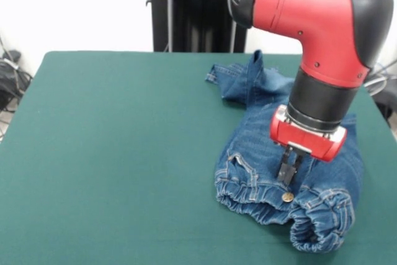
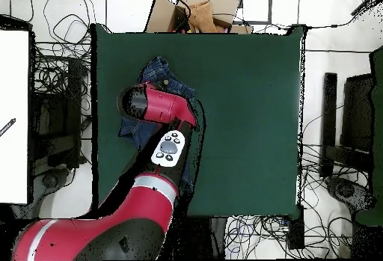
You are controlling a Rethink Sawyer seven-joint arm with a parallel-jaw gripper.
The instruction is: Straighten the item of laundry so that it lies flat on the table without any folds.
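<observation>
Jeans lying rumpled by the table's right edge in the front view, the gripper pressing into them.

The green table [image 1: 111,153] is lying bare across its left and middle. Toward its right edge the jeans [image 1: 248,178] are sitting bunched, gathered waistband facing the near edge and curling over at its right end, legs folding back toward the far right corner. The gripper [image 1: 288,175] is standing just above the brass button [image 1: 288,197], jaws drawn narrow; whether they are pinching denim I cannot tell.

Bright, even light; soft shadows; white wall [image 1: 74,4] washed out.
</observation>
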